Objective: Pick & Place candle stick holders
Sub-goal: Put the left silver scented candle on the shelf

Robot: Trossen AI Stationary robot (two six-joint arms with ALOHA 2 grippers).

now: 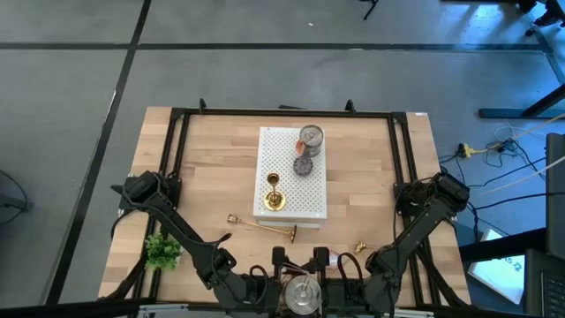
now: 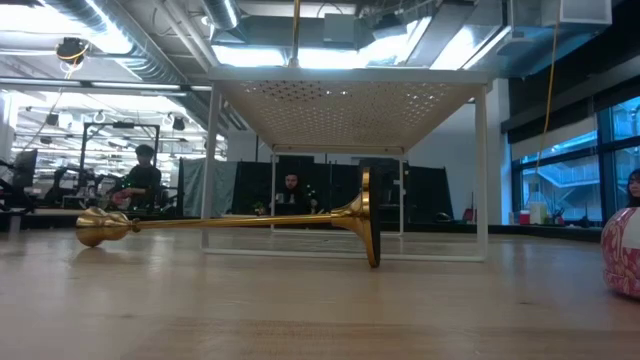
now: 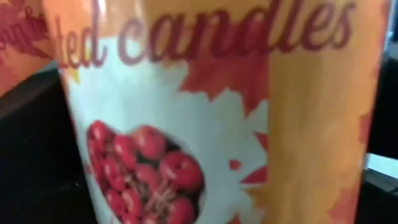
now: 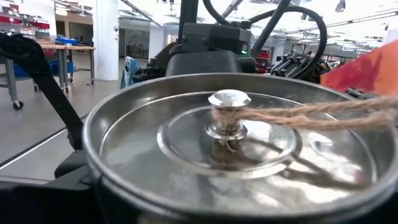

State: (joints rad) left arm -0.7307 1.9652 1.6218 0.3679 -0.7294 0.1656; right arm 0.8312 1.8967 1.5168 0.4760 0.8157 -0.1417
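Note:
One gold candle stick holder [image 1: 275,196] stands upright on the white perforated stand [image 1: 291,212]. A long one [image 1: 260,226] lies on the table in front of the stand. Its flared base [image 2: 368,230] is on its rim and its cup end [image 2: 100,228] is on the wood. A small one [image 1: 360,247] lies nearer the right. At the near edge my left gripper [image 1: 269,287] and right gripper [image 1: 340,284] flank a silver candle tin [image 1: 302,296]. The tin's printed wall [image 3: 205,124] fills the left wrist view. The right wrist view looks across its lid [image 4: 186,149], whose knob [image 4: 229,99] has twine tied to it.
A second silver tin [image 1: 311,140] and a purple disc [image 1: 304,165] sit on the stand's far half. A green plant [image 1: 161,251] is at the near left. Black frame rails [image 1: 177,159] run along the table's sides. A white and red rounded thing [image 2: 622,250] shows at the low view's right edge.

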